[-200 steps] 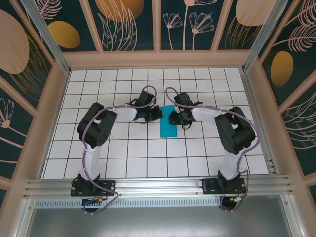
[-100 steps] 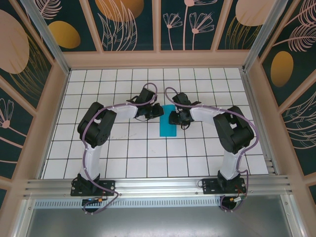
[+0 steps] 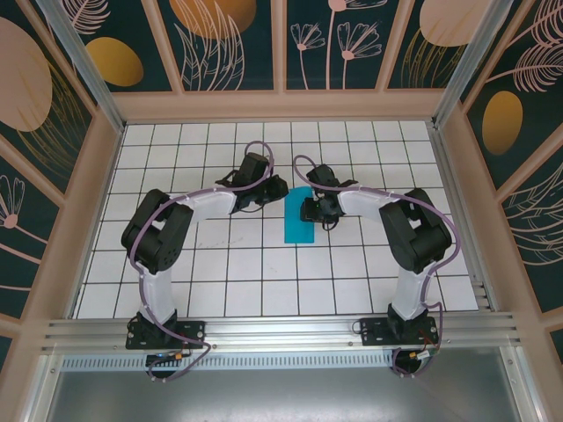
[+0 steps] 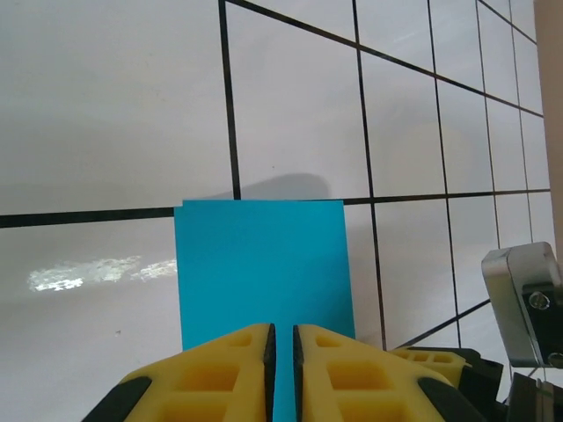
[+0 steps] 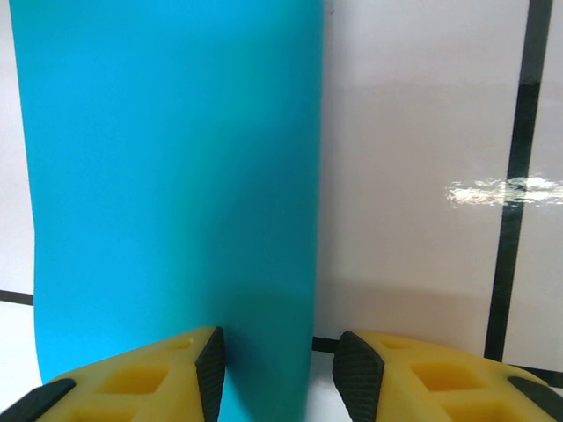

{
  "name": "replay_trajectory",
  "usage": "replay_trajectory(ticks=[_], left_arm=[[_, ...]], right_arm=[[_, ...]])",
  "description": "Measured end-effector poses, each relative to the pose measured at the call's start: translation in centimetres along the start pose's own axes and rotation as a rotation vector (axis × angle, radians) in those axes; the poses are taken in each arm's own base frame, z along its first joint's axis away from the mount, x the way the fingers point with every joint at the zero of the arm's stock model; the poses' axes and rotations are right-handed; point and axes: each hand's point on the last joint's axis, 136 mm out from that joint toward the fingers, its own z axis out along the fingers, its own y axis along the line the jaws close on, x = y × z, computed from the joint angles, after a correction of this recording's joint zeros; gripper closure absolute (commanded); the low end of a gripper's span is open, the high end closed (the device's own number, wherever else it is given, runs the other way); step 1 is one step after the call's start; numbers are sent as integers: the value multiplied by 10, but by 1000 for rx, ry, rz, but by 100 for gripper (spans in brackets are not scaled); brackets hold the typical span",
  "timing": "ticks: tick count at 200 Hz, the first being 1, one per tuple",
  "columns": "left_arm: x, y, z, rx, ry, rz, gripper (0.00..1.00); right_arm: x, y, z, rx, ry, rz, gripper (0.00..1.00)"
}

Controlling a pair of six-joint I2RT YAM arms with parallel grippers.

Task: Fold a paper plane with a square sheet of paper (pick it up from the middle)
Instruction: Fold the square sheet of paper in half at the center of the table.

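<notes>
Right tool [image 5: 280, 356] gapes — perhaps straddling the edge of the paper [image 5: 167, 158].

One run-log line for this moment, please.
paper: folded into narrow rectangle, lying flat | left gripper: nearly shut, over paper | right gripper: open, straddling paper's edge

Bright, even overhead light here; glare streaks on the glossy tiled floor [image 4: 84, 272], a faint shadow above the square sheet of paper [image 4: 264, 264].

Flat teal paper [image 5: 171, 176] lies on the white, black-gridded tabletop [image 5: 413, 132], one long edge running in between two parted yellow fingers [image 5: 132, 378] at the near side.
</notes>
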Motion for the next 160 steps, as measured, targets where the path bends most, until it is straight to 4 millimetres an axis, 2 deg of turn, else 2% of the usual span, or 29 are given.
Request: replay_trajectory(ticks=[96,160], left_arm=[[24,10,14,26,94,-37,84],[31,12,18,34,123,-46,85]], right_arm=[[1,0,0,1,3,-31,54],[1,0,1,7,7,-43,54]])
